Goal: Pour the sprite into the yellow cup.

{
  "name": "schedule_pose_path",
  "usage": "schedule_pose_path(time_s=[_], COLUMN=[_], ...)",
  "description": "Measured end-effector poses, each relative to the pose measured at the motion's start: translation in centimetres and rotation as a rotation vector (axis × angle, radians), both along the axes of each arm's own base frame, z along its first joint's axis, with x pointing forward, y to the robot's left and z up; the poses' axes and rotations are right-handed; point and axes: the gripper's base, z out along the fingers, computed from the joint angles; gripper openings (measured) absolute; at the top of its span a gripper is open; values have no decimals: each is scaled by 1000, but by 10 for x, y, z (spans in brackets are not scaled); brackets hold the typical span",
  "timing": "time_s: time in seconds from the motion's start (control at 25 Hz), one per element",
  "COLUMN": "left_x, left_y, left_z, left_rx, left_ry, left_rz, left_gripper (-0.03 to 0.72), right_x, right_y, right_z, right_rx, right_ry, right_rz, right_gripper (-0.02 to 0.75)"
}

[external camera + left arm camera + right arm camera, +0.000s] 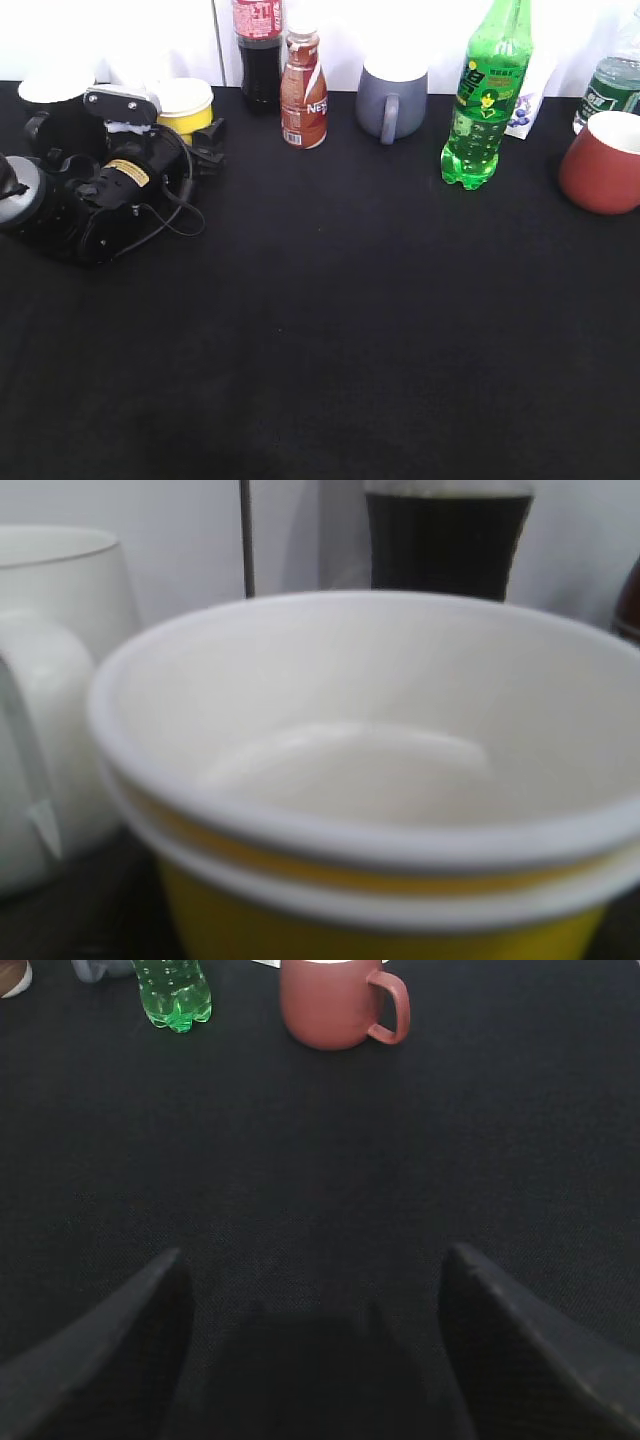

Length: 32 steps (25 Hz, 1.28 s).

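The yellow cup (pixel 187 103) stands at the back left of the black table. It fills the left wrist view (pixel 380 780), with its white inside facing up and empty. My left gripper (pixel 205 140) lies low against the cup. One black finger shows at the cup's right side, and its fingers are out of the left wrist view. The sprite (pixel 488 100) stands upright at the back right, and its base shows in the right wrist view (pixel 173 995). My right gripper (pixel 312 1255) is open and empty over bare table, well short of the sprite.
A cola bottle (pixel 258 60), a brown drink bottle (pixel 303 95) and a grey mug (pixel 390 100) stand along the back. A red mug (pixel 600 165) and a clear bottle (pixel 612 85) are at the far right. A white mug (pixel 55 90) stands left of the cup.
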Motion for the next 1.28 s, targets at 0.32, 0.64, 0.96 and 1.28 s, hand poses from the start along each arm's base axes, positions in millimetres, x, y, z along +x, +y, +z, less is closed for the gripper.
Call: schedule_pose_path(time_s=[0.32, 0.64, 0.96, 1.28], left_x=[-18, -133, -145, -147], left_y=[-7, 14, 11, 9], left_z=[7, 51, 47, 47], left_rx=[25, 78, 107, 117], left_ry=[-69, -4, 12, 9], left_rz=[-128, -278, -360, -393], left_gripper=[438, 438, 438, 438], right_x=[0, 51, 191, 250], right_y=[0, -3, -9, 57], right_z=[0, 34, 17, -49], right_rx=[1, 12, -72, 31], right_ry=[0, -222, -405, -320], right_rz=[0, -22, -32, 180], right_gripper=[585, 585, 585, 585])
